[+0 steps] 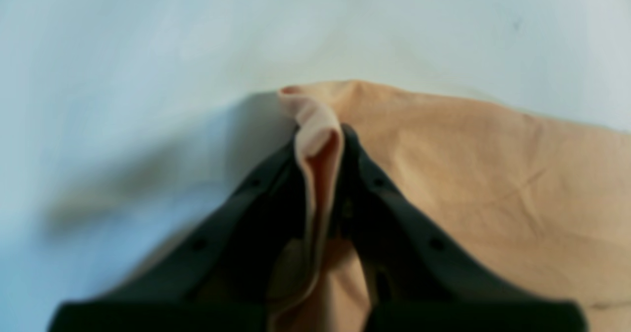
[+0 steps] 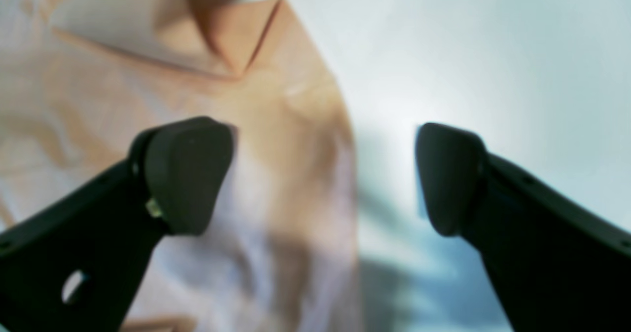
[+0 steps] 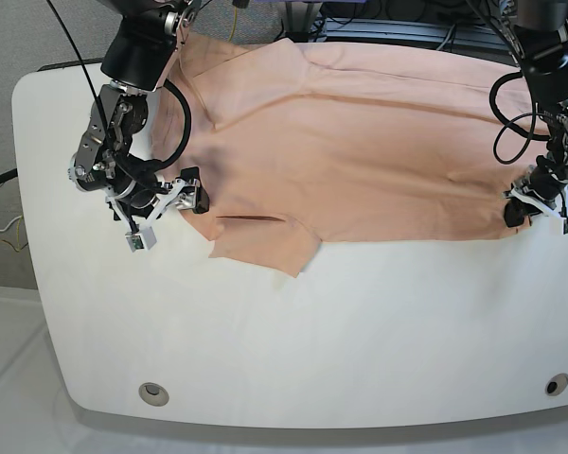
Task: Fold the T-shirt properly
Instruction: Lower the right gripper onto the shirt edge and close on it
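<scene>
So my left gripper (image 1: 320,140) pinches the T-shirt (image 3: 360,161) hem corner to anchor it flat on the table (image 3: 360,340), while my right gripper (image 2: 325,174) gapes empty, seemingly over the sleeve edge.

one T-shirt (image 3: 360,161), two pincers, one table (image 3: 360,331)

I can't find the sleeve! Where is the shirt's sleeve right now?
In the base view, the T-shirt's sleeve lies flat on the white table, at the shirt's lower left, beside the open right gripper.
</scene>
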You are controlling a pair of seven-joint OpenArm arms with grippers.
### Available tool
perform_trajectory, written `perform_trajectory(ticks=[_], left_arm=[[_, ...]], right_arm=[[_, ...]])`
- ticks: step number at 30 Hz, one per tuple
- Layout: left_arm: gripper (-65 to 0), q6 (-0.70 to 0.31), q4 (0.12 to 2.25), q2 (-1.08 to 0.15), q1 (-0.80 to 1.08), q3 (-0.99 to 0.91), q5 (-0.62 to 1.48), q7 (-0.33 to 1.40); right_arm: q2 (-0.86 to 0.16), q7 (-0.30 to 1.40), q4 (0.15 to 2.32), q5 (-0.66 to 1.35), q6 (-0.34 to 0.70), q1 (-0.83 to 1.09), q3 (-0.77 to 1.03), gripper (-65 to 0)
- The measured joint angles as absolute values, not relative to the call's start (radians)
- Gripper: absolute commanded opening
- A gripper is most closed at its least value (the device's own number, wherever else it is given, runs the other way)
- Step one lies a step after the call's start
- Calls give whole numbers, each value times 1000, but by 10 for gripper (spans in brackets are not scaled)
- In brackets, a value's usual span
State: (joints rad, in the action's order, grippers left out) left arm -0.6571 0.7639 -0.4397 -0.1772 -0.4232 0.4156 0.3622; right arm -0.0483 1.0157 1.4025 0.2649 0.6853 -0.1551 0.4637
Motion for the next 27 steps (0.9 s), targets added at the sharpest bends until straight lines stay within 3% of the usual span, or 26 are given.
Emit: perform_trajectory(ticks=[13, 27], left_arm=[[-624, -656, 764, -441, -177, -422, 416, 362], [-624, -656, 764, -441, -177, -422, 416, 363]], right_arm=[[-53, 889, 1275, 296, 707, -182, 458, -66], [-10, 878, 1333, 292, 705, -134, 356, -67]])
